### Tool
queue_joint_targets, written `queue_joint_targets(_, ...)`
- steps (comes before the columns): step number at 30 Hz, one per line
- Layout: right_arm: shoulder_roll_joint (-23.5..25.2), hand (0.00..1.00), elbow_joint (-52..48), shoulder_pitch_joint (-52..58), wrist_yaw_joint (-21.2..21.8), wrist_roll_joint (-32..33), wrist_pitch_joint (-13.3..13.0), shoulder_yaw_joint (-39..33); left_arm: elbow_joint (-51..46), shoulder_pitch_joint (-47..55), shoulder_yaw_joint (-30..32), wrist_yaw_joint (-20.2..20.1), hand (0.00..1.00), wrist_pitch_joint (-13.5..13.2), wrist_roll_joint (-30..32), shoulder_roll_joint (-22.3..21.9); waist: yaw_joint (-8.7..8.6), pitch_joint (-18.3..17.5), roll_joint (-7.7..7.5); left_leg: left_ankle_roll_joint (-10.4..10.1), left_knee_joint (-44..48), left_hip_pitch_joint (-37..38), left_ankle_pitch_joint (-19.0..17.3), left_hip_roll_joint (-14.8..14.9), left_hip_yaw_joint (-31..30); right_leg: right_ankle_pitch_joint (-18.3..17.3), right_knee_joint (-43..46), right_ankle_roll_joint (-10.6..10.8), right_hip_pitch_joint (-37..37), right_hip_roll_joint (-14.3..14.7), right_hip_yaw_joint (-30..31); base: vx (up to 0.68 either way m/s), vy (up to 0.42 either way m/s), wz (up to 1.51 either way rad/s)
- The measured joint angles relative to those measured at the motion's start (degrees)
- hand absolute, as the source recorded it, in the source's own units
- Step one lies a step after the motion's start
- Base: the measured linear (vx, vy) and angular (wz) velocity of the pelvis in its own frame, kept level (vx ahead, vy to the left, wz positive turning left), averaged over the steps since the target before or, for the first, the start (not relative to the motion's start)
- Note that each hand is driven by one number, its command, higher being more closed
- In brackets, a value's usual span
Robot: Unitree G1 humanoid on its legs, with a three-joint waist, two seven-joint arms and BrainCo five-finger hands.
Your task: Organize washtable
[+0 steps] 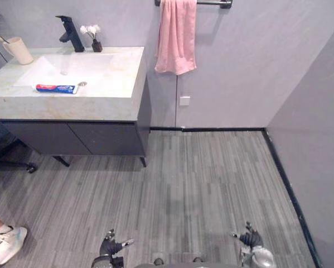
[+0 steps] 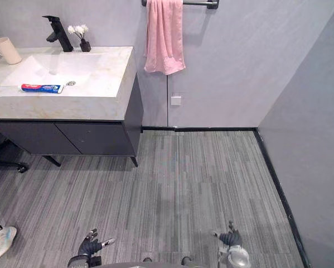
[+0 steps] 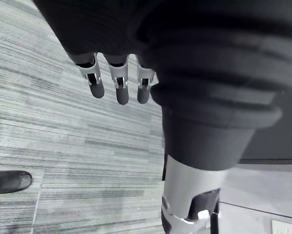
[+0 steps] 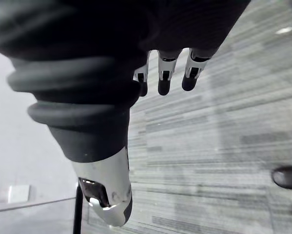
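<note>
- left eye view cuts both arms off at its lower edge: the left robot hand (image 1: 111,245) and the right robot hand (image 1: 250,239) hang low over the grey plank floor (image 1: 211,178), well apart from the table (image 1: 119,84).
- in both wrist views the fingers (image 3: 97,84) hang straight and apart, with floor past them.
- one toothpaste tube (image 1: 56,88) lies flat at the front of the sink basin (image 1: 72,67).
- one cup (image 1: 20,51) stands at the table's far left corner; what sticks out of it is too small to tell.
- one black faucet (image 1: 71,33), with one small vase of white flowers (image 1: 94,40) just beside it.
- one pink towel (image 1: 176,36) hangs from a bar (image 1: 214,3) cut off at the top.
- one white shoe (image 1: 8,243) of a person, cut off at the left edge.
</note>
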Motion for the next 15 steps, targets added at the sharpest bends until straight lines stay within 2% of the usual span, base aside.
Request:
queue_joint_targets(3, -0.02, 0.0, -0.65, -0.57, 0.1, -1.75, -0.27, 0.71, -3.12, 0.0, -0.27, -0.04, 0.0, -0.7, 1.23, -0.02, -0.03, 0.22, 0.25, -0.05, -0.03, 0.22, -0.03, -0.11, 0.04, 0.02, 0.04, 0.03, 0.2, -0.19, -0.02, 0.08, 0.009, 0.0)
queue_joint_targets(7, -0.46, 0.0, -2.81, -0.23, 0.16, -4.72, -0.39, 2.61, -6.36, 0.11, -1.08, -0.08, 0.0, -1.23, 1.37, -0.01, -0.24, 0.97, 0.83, -1.18, 0.14, 1.93, -0.76, -0.05, 0.05, 0.03, 0.05, 0.06, 1.92, -0.27, -0.09, 0.04, 0.003, 0.0)
queue_joint_targets(13, -0.51, 0.0, -5.02, -0.42, 0.0, -4.91, -0.39, 2.61, -8.24, 0.7, -2.51, -0.13, 0.0, -1.27, 1.73, -0.04, -1.06, 1.44, 0.81, -1.72, 0.3, 1.85, -1.18, 0.03, 1.06, 0.02, 0.1, 0.07, 1.52, -0.27, 0.47, -0.01, -0.014, -0.07)
queue_joint_targets(15, -0.54, 0.0, -5.24, -1.78, -0.15, -4.86, -0.38, 2.61, -10.2, 1.53, -2.63, -0.09, 0.0, -1.24, 1.7, -0.14, -0.93, 2.37, 0.87, -1.94, 1.41, 0.95, -2.02, 0.14, 2.77, -0.01, 0.21, 0.1, 0.32, -0.24, 2.36, -0.06, -0.022, -0.38)
